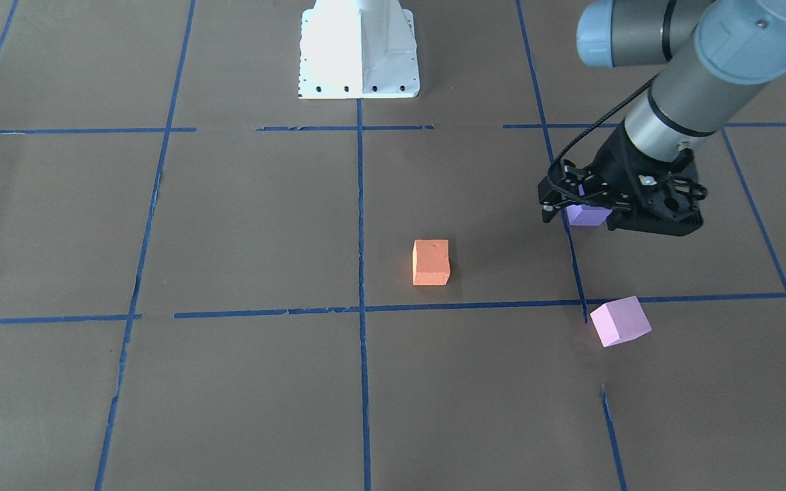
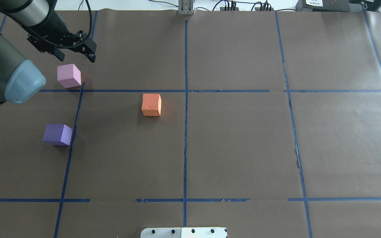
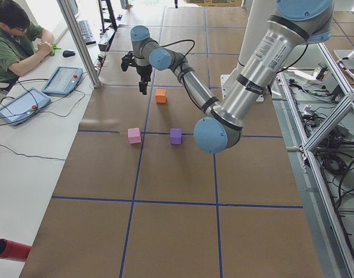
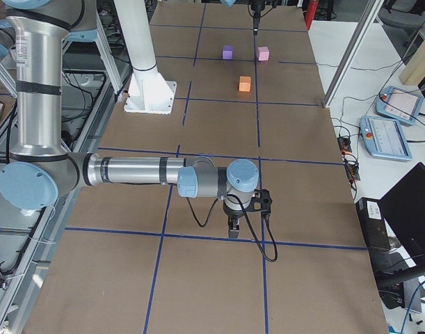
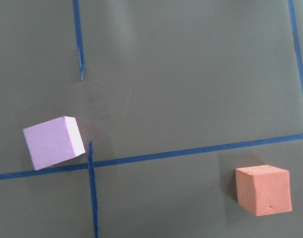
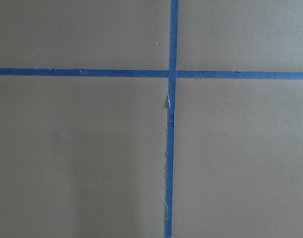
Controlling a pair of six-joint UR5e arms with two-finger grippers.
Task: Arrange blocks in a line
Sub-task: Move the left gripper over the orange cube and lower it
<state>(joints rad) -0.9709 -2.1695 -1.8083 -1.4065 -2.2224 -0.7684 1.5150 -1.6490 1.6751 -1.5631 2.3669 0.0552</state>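
Hovering with left gripper (image 2: pixel 75 56) spread empty, raised above bare table beside the small light pink-lilac foam cube (image 2: pixel 68 75), towards the orange one. Likely best: centre over it, turn to match its skewed faces, descend straight, close softly.

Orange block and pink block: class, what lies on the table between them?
Only brown paper crossed by blue tape; the overhead view shows no object between the orange block and pink block.
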